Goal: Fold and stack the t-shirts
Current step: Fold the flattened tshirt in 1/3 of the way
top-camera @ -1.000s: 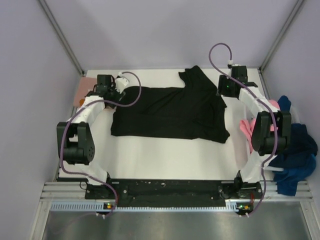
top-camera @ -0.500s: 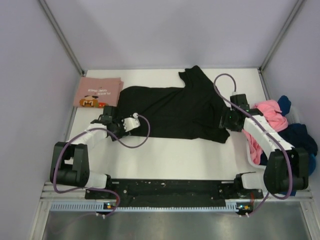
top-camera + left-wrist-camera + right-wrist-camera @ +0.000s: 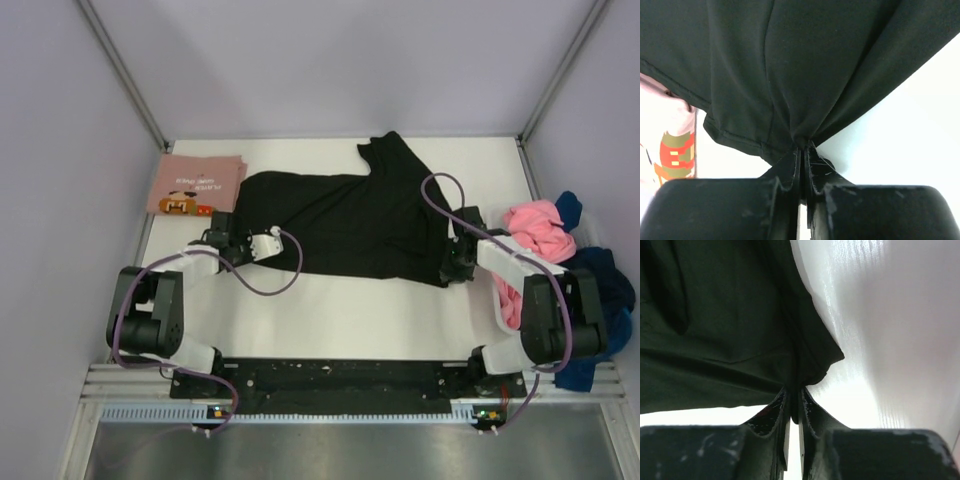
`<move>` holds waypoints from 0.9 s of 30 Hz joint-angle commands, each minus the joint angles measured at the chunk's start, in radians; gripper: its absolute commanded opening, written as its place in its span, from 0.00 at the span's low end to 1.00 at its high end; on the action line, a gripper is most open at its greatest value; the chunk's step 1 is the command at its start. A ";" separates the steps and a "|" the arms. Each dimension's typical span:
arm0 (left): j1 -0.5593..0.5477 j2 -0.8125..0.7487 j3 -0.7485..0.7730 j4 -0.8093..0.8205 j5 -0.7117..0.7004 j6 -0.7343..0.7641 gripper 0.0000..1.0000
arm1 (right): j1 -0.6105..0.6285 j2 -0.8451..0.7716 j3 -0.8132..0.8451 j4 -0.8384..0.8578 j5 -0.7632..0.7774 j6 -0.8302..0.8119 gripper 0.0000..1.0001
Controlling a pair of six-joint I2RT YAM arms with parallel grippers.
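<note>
Your left tool (image 3: 802,150) pinched shut on black shirt (image 3: 350,225), near-left hem corner. Your right tool (image 3: 794,392) pinched shut on near-right corner. Shirt spread mid-tabletop (image 3: 350,315). Folded pink shirt (image 3: 193,185) far left. Shirt pile (image 3: 565,250) at right edge.

white table (image 3: 340,315), lilac walls (image 3: 330,60)

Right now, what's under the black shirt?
Mostly white table shows around the black shirt; whatever lies beneath its middle is covered. Left gripper and right gripper pinch its near corners. Its left edge reaches the folded pink shirt; overlap unclear.
</note>
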 commanded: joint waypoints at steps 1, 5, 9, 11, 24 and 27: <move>0.003 -0.013 -0.012 -0.033 -0.040 -0.052 0.00 | -0.005 -0.045 -0.012 0.017 -0.026 0.018 0.02; 0.018 -0.120 -0.018 -0.183 -0.158 -0.097 0.00 | -0.005 -0.192 -0.014 -0.133 -0.048 0.030 0.00; 0.021 -0.305 -0.091 -0.342 -0.189 -0.069 0.00 | 0.015 -0.323 -0.029 -0.281 -0.115 0.055 0.00; 0.023 -0.381 -0.096 -0.448 -0.195 -0.078 0.00 | 0.046 -0.352 -0.015 -0.360 -0.157 0.076 0.00; 0.026 -0.487 -0.104 -0.763 -0.353 -0.121 0.00 | 0.320 -0.410 -0.074 -0.601 -0.177 0.208 0.00; 0.026 -0.469 -0.118 -0.754 -0.396 -0.118 0.18 | 0.334 -0.436 -0.084 -0.614 -0.149 0.236 0.08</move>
